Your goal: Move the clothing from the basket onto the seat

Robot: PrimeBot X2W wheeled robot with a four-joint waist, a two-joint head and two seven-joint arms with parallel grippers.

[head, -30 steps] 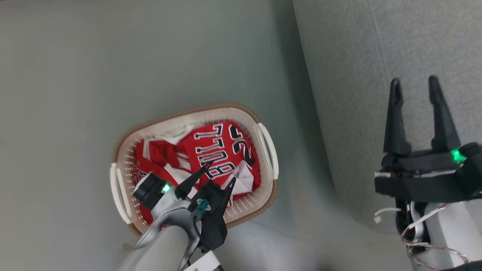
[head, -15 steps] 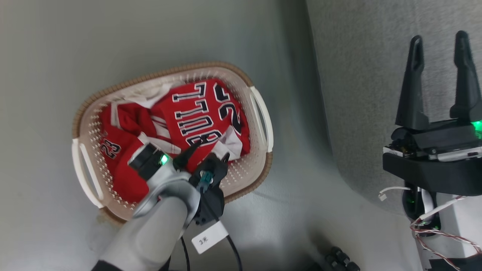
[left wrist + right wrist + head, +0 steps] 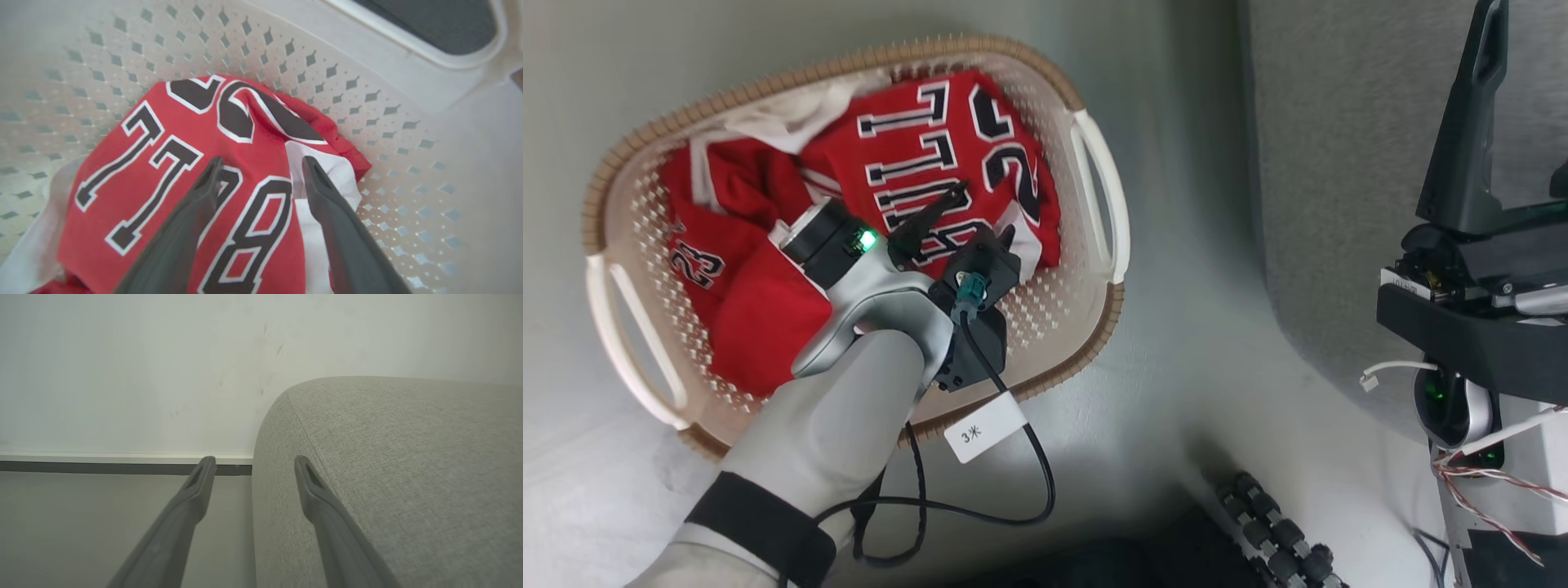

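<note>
down on the grey floor (image 3: 1192,343), just beside the seat (image 3: 1339,180), the basket (image 3: 1055,314) is holding the clothing (image 3: 743,302) in a red heap, with the jersey (image 3: 931,139) lying on top and showing its dark white-edged letters and numbers. the left gripper (image 3: 987,209) is reaching into the basket and hovering over the lettered jersey, its two dark fingers (image 3: 184,228) standing spread apart with nothing between them; whether the tips are touching the cloth i cannot tell. off to the right, the right gripper (image 3: 254,459) is hanging by the seat's rounded edge, its claw gaping wide and gripping nothing. a white tag (image 3: 984,426) on a black cable (image 3: 1045,482) is dangling from the left arm
</note>
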